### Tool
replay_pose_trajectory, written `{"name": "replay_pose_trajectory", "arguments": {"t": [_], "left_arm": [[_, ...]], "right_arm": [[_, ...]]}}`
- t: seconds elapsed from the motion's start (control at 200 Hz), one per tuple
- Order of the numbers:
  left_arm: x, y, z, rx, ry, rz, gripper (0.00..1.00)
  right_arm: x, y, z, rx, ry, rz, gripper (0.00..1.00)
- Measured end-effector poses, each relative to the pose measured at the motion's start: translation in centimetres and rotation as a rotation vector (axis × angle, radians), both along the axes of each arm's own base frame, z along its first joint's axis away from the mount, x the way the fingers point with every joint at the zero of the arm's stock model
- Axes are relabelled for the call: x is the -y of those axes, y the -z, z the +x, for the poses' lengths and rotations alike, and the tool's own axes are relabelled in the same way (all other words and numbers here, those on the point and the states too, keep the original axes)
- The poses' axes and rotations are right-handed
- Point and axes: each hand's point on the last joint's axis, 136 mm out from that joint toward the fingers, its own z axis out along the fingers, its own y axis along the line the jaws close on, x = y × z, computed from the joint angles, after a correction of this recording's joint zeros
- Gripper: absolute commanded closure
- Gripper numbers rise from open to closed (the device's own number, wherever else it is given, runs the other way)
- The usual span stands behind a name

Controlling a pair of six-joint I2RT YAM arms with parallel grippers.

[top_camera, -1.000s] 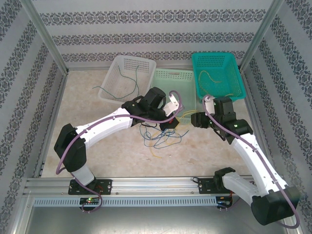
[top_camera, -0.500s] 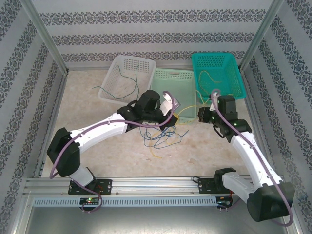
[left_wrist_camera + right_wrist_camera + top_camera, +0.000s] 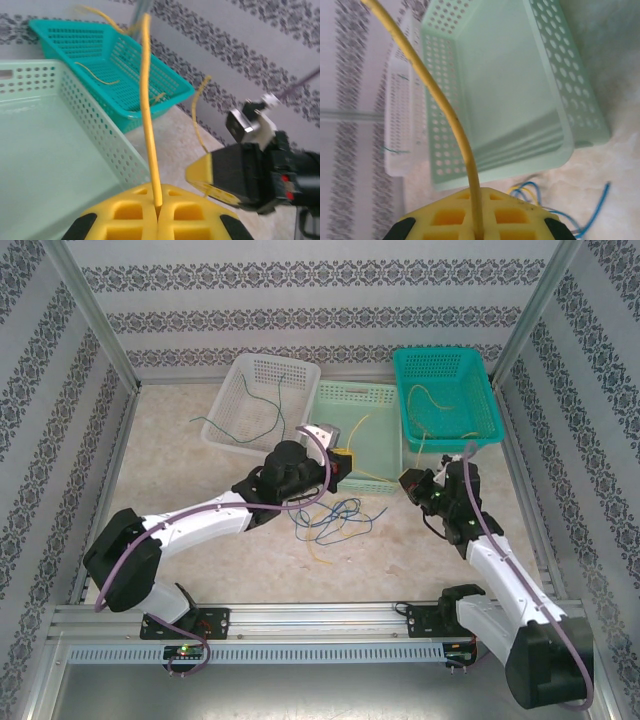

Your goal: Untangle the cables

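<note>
Yellow pads of the left gripper (image 3: 157, 212) are pressed together on a yellow cable (image 3: 148, 125) rising from their seam. The right gripper (image 3: 479, 227) is likewise pinched shut on a yellow strand (image 3: 442, 112). Both hover by the mint basket (image 3: 385, 390) front wall (same cable or two, can't tell). Suggest drawing the grippers apart slowly and lifting clear of the blue tangle (image 3: 335, 515) on the table (image 3: 200, 540); stop if blue loops drag along. Count: three baskets. The white basket (image 3: 225, 428) has two green cables (image 3: 268, 405), I think, one hanging over its side. The teal basket (image 3: 440, 353) holds one or two yellow pieces (image 3: 432, 395).
</note>
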Motion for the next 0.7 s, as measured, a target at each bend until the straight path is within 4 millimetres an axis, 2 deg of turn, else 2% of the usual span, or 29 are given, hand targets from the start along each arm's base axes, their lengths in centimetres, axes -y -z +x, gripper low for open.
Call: {"name": "replay_pose_trajectory", "arguments": {"t": [0.215,0.285,0.35,0.4,0.45,0.56,0.699], "left_arm": [[-0.2,-2.1,0.8,0.014,-0.057,-0.123,1.0],[-0.1,-2.1,1.0,0.011,-0.066,-0.136,0.93],[0.0,-1.8,1.3,0.006,-0.073,-0.135,0.72],[-0.2,-2.1,1.8,0.009,-0.094,-0.14,0.59],[-0.2,-3.0,2.2,0.024,-0.109,-0.141,0.39],[-0.4,-5.8,3.1,0.069,-0.138,-0.157,0.13],[-1.5,-7.4,3.0,0.118,-0.172,-0.128,0.07]], "right_arm": [[0.2,-1.6,-0.1,-0.007,0.117,0.214,1.0],[0.4,-1.6,-0.1,-0.025,0.145,0.251,1.0],[0.7,-1.4,-0.2,-0.042,0.173,0.265,1.0],[1.3,-0.9,-0.3,-0.061,0.213,0.257,1.0],[2.2,-0.2,-0.3,-0.083,0.254,0.245,1.0],[4.4,0.6,-0.2,-0.13,0.333,0.202,1.0],[8.6,-1.8,2.0,-0.098,0.443,0.164,1.0]]}}
